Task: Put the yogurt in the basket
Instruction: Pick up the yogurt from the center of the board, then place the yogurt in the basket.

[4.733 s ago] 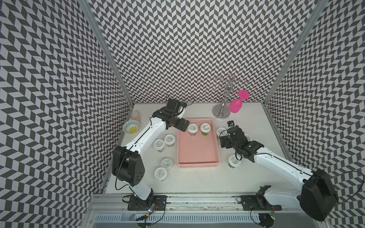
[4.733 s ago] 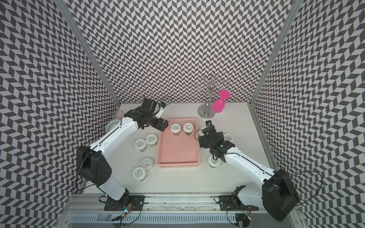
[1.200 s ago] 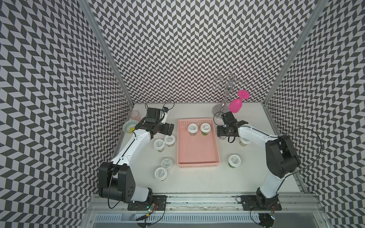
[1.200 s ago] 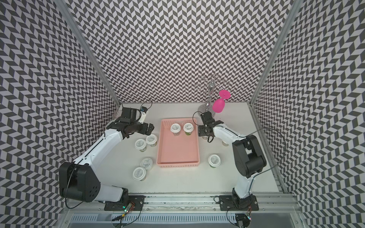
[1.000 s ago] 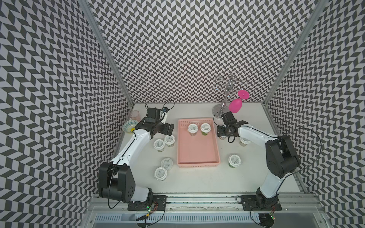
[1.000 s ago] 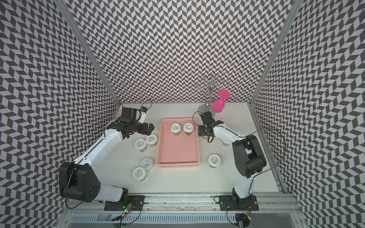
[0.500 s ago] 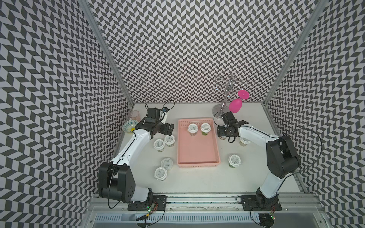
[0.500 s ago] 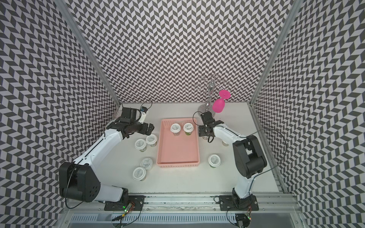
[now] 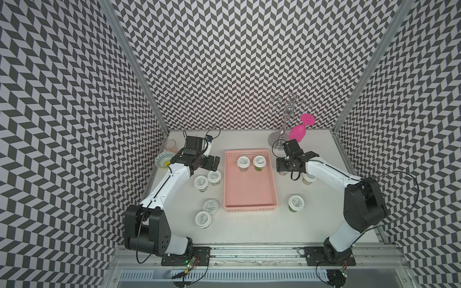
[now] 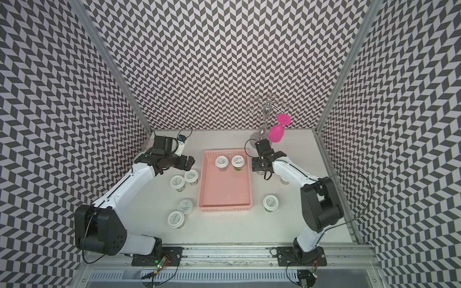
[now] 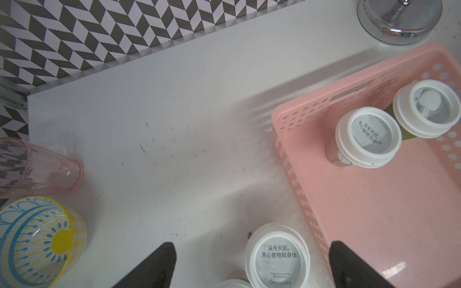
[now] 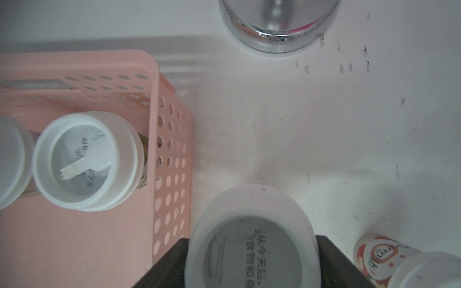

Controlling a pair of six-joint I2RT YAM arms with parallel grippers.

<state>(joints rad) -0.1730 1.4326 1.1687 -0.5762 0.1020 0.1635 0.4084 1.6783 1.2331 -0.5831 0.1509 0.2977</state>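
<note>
**Grip set, lift next**

Right gripper point(image 12: 252, 264) is clamped on a small round white-lidded yogurt cup point(image 12: 249, 224) standing just beside the shallow pale-pink perforated plastic basket point(image 9: 249, 192). I reckon next: lift clear of the rim, carry inward. Left gripper point(image 11: 252, 246) hangs spread wide.

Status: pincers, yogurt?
Left pincer open above a loose cup. Right pincer shut on a yogurt cup beside the basket. Two cups in. Nothing blocking.
</note>
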